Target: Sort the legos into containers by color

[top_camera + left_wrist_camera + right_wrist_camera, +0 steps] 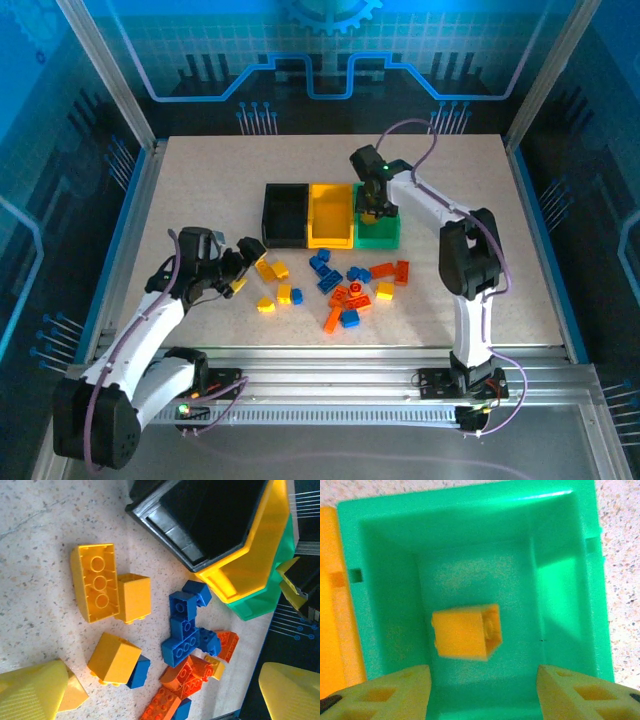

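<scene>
You get an evenly lit table (200,180) from overhead, with blue glow off the back panel (330,40). In your right wrist view, glare streaks the rim of the green bin (545,495), and the brick (465,632) inside is smeared soft. Your left wrist view is crisp, shadows short.

Left fingers (35,690) spread wide, empty; right fingers (385,692) parted, pointing down, arm outstretched.

Clustered legos (338,296) before the containers (330,240)
</scene>
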You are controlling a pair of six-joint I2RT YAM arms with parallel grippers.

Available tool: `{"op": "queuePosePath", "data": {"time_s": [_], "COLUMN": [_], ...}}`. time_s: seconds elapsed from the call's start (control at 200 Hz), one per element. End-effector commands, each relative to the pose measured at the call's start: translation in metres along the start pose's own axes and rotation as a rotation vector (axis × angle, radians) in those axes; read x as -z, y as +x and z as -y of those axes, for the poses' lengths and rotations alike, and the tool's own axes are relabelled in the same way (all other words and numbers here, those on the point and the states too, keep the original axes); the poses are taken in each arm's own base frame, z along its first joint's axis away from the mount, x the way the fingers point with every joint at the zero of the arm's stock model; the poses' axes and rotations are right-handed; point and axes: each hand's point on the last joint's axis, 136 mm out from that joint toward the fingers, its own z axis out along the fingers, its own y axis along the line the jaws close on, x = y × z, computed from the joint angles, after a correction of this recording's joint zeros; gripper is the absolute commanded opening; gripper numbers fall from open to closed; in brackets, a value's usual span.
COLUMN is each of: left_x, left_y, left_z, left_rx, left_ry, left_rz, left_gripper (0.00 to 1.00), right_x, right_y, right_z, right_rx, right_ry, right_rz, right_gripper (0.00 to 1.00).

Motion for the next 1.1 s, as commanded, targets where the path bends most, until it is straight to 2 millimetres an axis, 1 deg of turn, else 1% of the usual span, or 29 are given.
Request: {"op": "queuePosePath", "data": {"time_s": [0.0, 0.07, 0.1, 0.18, 0.235, 0.26, 0.315, 0.38, 0.41, 0.485, 0.565, 0.61, 0.72, 0.82, 0.925, 1.021, 1.096], "left_x": [0.008, 0.011, 0.012, 0.015, 0.017, 0.018, 0.016, 0.011, 0.009, 0.004, -0.003, -0.007, -0.015, -0.017, -0.02, -0.023, -0.024], "left_y": [-0.002, -0.003, -0.003, -0.002, 0.002, 0.005, 0.014, 0.022, 0.025, 0.028, 0.025, 0.024, 0.03, 0.035, 0.041, 0.047, 0.05], "left_z": [0.013, 0.018, 0.019, 0.023, 0.023, 0.022, 0.015, 0.003, -0.005, -0.025, -0.036, -0.038, -0.043, -0.055, -0.059, -0.065, -0.071], "left_rx": [-0.04, -0.053, -0.058, -0.091, -0.132, -0.155, -0.201, -0.244, -0.257, -0.274, -0.301, -0.308, -0.329, -0.366, -0.427, -0.452, -0.466], "left_ry": [0.015, 0.025, 0.028, 0.021, -0.005, -0.024, -0.087, -0.167, -0.216, -0.325, -0.383, -0.403, -0.455, -0.53, -0.566, -0.599, -0.628], "left_rz": [0.003, 0.008, 0.01, 0.017, 0.016, 0.017, 0.007, -0.002, -0.007, -0.004, 0.011, 0.009, -0.015, -0.013, -0.017, -0.039, -0.049], "left_gripper": [0.99, 0.99, 0.99, 0.99, 0.99, 0.97, 0.94, 0.92, 0.92, 0.9, 0.89, 0.87, 0.83, 0.83, 0.82, 0.77, 0.75], "right_x": [0.047, 0.065, 0.075, 0.095, 0.106, 0.109, 0.113, 0.113, 0.111, 0.105, 0.099, 0.095, 0.092, 0.09, 0.089, 0.087, 0.086], "right_y": [-0.017, -0.014, -0.014, -0.005, 0.005, 0.011, 0.024, 0.04, 0.047, 0.062, 0.074, 0.081, 0.09, 0.096, 0.099, 0.103, 0.104], "right_z": [0.002, 0.0, -0.001, -0.004, -0.005, -0.004, -0.003, -0.001, 0.0, 0.002, 0.004, 0.006, 0.009, 0.015, 0.024, 0.029, 0.032], "right_rx": [-0.043, -0.054, -0.058, -0.054, -0.033, -0.022, -0.002, 0.018, 0.018, 0.009, -0.002, -0.008, -0.007, -0.005, -0.009, -0.017, -0.024], "right_ry": [-0.066, -0.119, -0.147, -0.203, -0.23, -0.231, -0.234, -0.231, -0.231, -0.242, -0.255, -0.253, -0.258, -0.247, -0.23, -0.23, -0.228], "right_rz": [0.088, 0.121, 0.143, 0.184, 0.198, 0.201, 0.203, 0.201, 0.197, 0.182, 0.164, 0.151, 0.141, 0.142, 0.155, 0.152, 0.153], "right_gripper": [0.6, 0.61, 0.61, 0.62, 0.62, 0.62, 0.62, 0.62, 0.62, 0.62, 0.62, 0.62, 0.62, 0.62, 0.62, 0.62, 0.62]}}
